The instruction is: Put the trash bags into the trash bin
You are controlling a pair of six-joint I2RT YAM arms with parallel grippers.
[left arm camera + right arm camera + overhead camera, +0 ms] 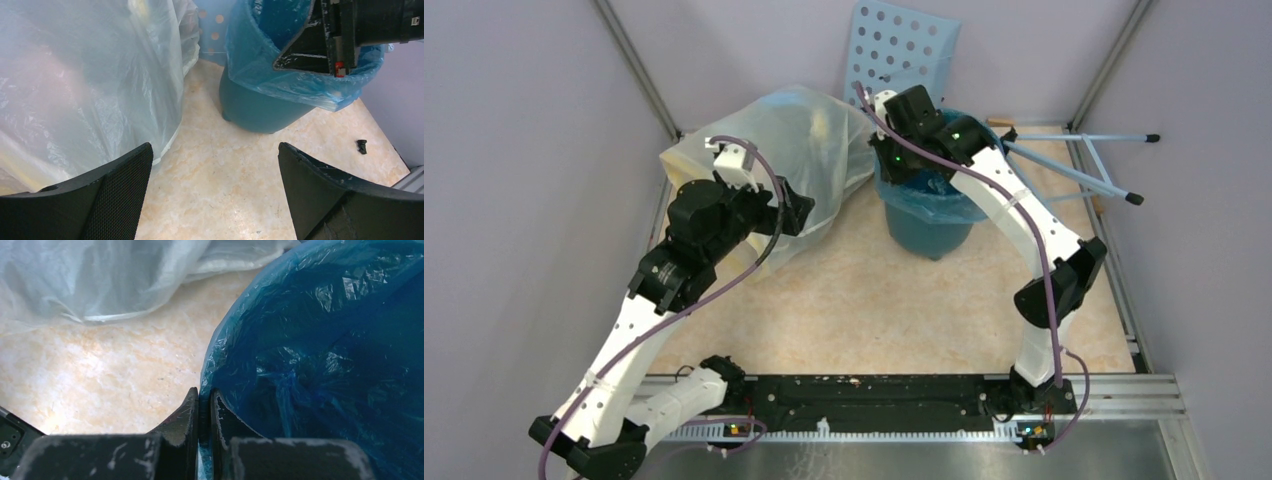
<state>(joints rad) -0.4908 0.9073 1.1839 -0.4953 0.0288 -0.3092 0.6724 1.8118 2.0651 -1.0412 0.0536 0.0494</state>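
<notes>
The bin (927, 235) stands on the table (854, 300), its rim wrapped in the bag (922, 200) (blue crinkled film folded over the outside). The right gripper (892, 168) is down at the bin's far-left rim, its fingers hidden under the wrist. Left of the bin lies the big bag (814, 135), whitish and heaped. The left gripper (804, 215) sits against its near side, apart from the bin. Behind the bin leans a perforated panel (899, 45). Right of the bin lies a folded rod frame (1084, 165).
</notes>
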